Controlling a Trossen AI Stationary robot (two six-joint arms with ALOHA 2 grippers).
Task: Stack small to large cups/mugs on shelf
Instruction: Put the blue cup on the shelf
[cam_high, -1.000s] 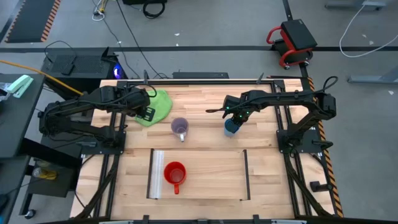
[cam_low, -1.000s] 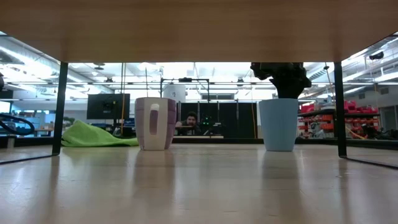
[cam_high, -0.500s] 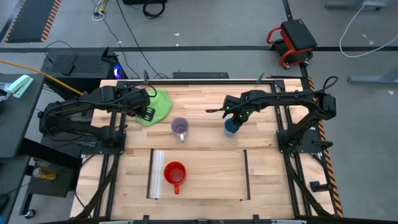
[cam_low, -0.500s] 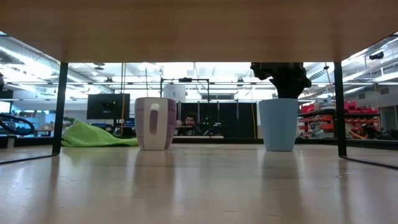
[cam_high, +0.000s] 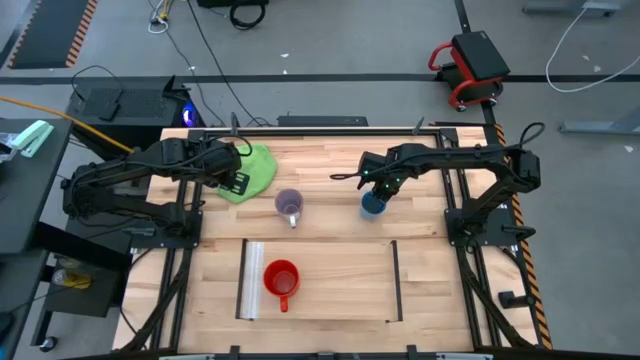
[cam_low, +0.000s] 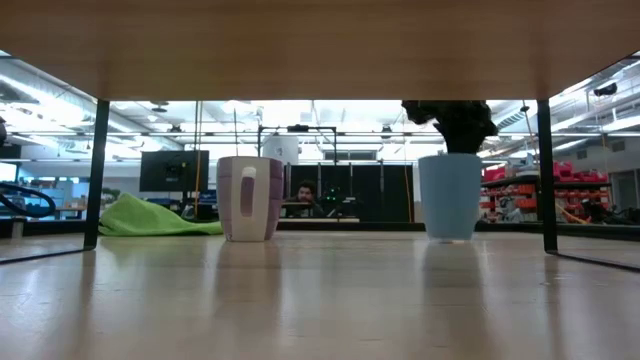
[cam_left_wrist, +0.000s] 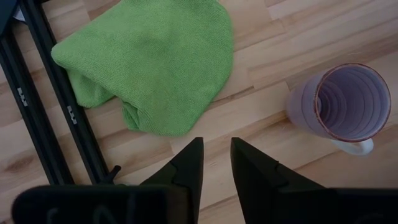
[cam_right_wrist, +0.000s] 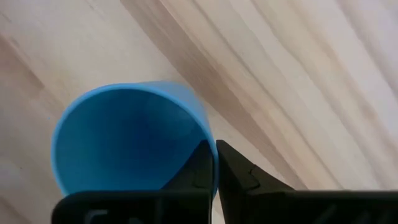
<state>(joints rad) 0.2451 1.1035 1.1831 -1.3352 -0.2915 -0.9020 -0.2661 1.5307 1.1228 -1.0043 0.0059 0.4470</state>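
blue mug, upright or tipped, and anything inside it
Upright and empty: the blue mug stands level, and its bare inside shows past the right pincer, shut on its rim.

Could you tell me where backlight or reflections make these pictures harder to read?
Low view: bright room lights behind leave the right gripper a dark silhouette above the blue mug, and the tabletop reflects a pale sheen. High view: even light, soft shadows. Left wrist view: the purple mug looks evenly lit, without glare.

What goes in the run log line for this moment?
right gripper: shut on blue mug rim, mug just off table | left gripper: open, by green cloth | red mug: on shelf | purple mug: on table
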